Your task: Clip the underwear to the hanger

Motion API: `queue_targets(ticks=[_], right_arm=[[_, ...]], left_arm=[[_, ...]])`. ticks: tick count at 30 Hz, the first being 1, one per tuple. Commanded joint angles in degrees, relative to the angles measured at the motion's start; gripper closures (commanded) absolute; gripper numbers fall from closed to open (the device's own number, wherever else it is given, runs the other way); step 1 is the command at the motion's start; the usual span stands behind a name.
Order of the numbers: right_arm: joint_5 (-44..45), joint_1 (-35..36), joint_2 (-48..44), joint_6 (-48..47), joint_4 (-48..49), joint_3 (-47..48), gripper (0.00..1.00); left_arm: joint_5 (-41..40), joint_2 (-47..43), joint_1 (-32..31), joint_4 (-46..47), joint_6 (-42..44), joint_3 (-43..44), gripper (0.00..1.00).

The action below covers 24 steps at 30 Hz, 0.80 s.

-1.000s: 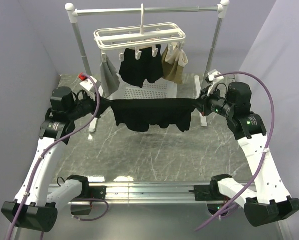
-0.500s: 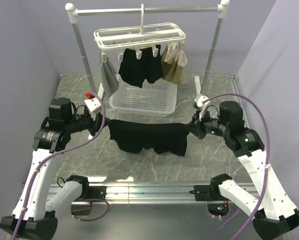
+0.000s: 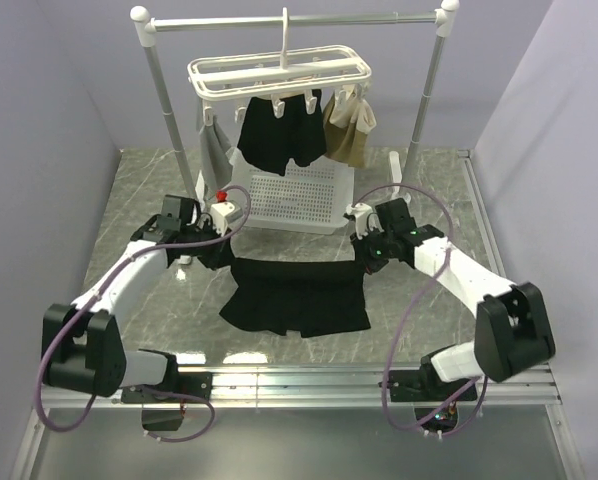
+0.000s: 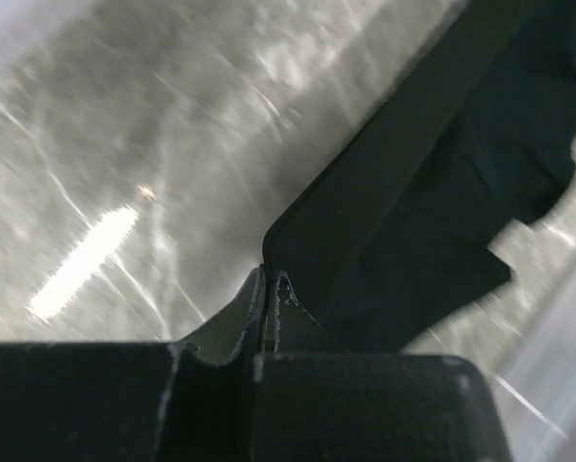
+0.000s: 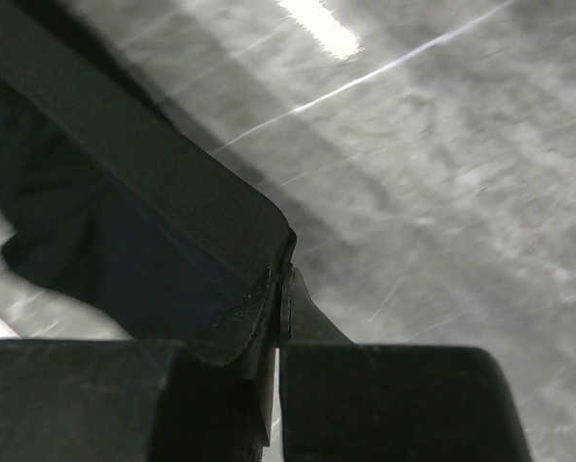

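The black underwear [image 3: 297, 295] is stretched by its waistband between my two grippers, low in front of the basket, with its legs spread on the table towards the near side. My left gripper [image 3: 220, 262] is shut on the left waistband corner; the left wrist view shows the jaws [image 4: 269, 281] pinching the fabric [image 4: 442, 192]. My right gripper [image 3: 360, 262] is shut on the right waistband corner, also seen in the right wrist view [image 5: 286, 268] with the fabric [image 5: 124, 173]. The white hanger [image 3: 279, 72] hangs by its hook from the rail, above and behind.
On the hanger's pegs hang another black garment [image 3: 282, 130], a tan garment [image 3: 349, 125] and a small grey one [image 3: 217, 150]. The white perforated basket [image 3: 289, 197] sits under them. The grey rail stand [image 3: 159, 90] has posts on both sides.
Both arms have come down and nearer to the front. The underwear, held taut in the air a second ago, now hangs low with its legs on the table.
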Motion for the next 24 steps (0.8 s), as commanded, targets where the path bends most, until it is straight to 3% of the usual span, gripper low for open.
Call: queue_targets(ticks=[1,8,10,11,12,15,16,18,21,24], right_arm=[[6.44,-0.78,3.72,-0.44,10.48,0.09,1.00],[9.60,-1.13,12.53,0.97,15.32,2.45,1.00],[10.57,-1.13,14.02,2.02,14.80,3.42,0.87],[10.92,-1.22,14.12,2.46,13.84,4.30,0.83],[10.75,-1.48,13.94,2.72,13.31,4.57,0.78],[9.26,-2.79,10.00,2.99,12.34,3.69,0.56],[7.51,-3.15,7.11,2.99,11.90,3.08,0.53],[6.18,-3.85,3.67,2.99,9.54,2.72,0.50],[3.46,-4.73,-4.58,2.29,6.63,1.76,0.46],[1.70,-5.26,-13.63,0.89,3.73,1.75,0.41]], left_arm=[[-4.01,1.99,-0.90,15.82,-3.21,-1.07,1.00],[-8.67,11.67,-2.92,23.66,-3.99,-1.08,0.99],[-9.55,13.43,-2.92,23.58,-4.44,-0.47,0.89],[-9.29,13.52,-2.92,22.97,-4.61,-0.03,0.75],[-8.86,13.35,-2.92,21.92,-4.27,0.24,0.69],[-5.96,8.53,-2.92,19.19,-1.89,-0.37,0.50],[-5.43,5.12,-2.92,18.14,-1.19,-0.90,0.47],[-4.46,1.41,-2.92,13.84,1.09,-1.17,0.41],[-2.97,-6.06,-2.84,5.75,4.52,-0.99,0.40],[-1.65,-17.63,-2.84,0.22,6.81,-1.87,0.35]])
